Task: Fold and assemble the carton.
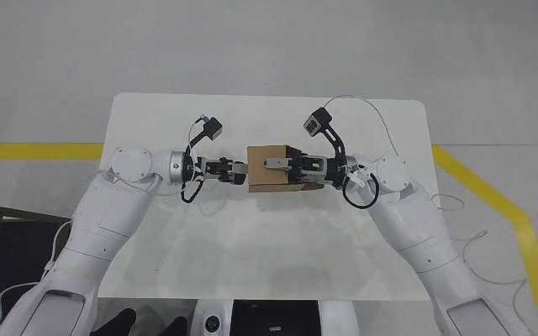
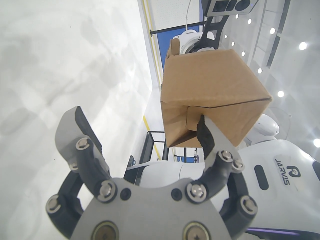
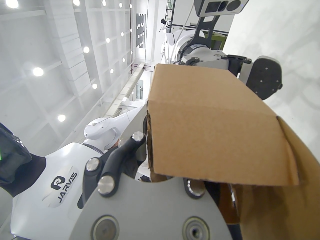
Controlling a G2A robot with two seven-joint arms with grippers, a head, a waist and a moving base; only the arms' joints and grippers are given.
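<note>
A brown carton point(image 1: 273, 170) is held up over the middle of the white table point(image 1: 168, 252), between my two arms. My left gripper point(image 1: 241, 170) is at the carton's left end, open. In the left wrist view one of its fingers point(image 2: 207, 136) touches a folded end flap of the carton point(image 2: 212, 88), while the other stands apart in the air. My right gripper point(image 1: 296, 165) is at the carton's right end, shut on a wall of the carton point(image 3: 207, 131). One finger point(image 3: 140, 138) lies outside that wall; the other is hidden behind the cardboard.
Loose flaps stick out at the carton's right end point(image 1: 309, 185). Each arm carries a black camera on a bracket point(image 1: 210, 128) point(image 1: 318, 123) just behind the carton. Bare table surface lies in front of the carton and behind it.
</note>
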